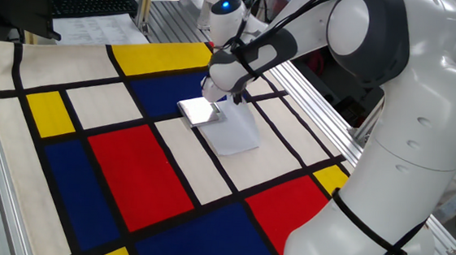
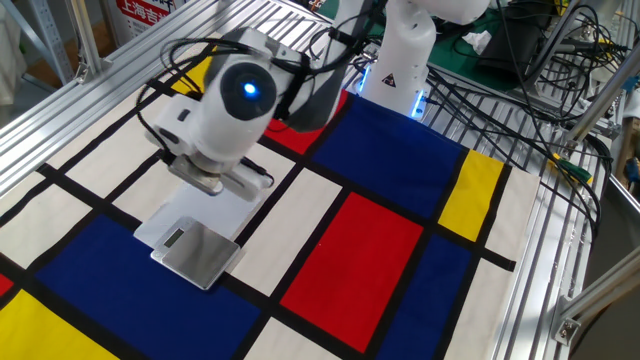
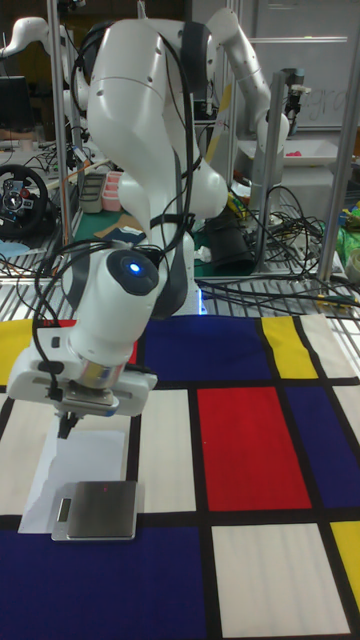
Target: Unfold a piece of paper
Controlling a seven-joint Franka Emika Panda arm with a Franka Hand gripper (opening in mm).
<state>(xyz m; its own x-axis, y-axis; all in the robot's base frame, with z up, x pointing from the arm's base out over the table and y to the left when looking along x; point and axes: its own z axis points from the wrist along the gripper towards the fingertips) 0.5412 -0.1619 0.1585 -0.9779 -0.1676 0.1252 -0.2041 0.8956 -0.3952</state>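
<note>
The piece of paper (image 1: 241, 134) is partly lifted off the checked cloth, white and thin, seen too in the other fixed view (image 2: 215, 208) and the tall view (image 3: 62, 460). A small flat silver-grey square scale (image 1: 197, 110) (image 2: 197, 252) (image 3: 97, 510) rests on one end of it. My gripper (image 1: 233, 96) (image 2: 213, 185) (image 3: 68, 422) holds up the paper's free end, apart from the scale. The hand hides most of the fingers, so their spacing is unclear.
The coloured cloth (image 1: 127, 168) covers the table. Printed sheets (image 1: 97, 26) and a keyboard (image 1: 91, 4) lie beyond its far edge. Cables (image 2: 520, 90) and the arm's base (image 2: 400, 60) stand at the other side. Metal rails (image 2: 560, 250) edge the table.
</note>
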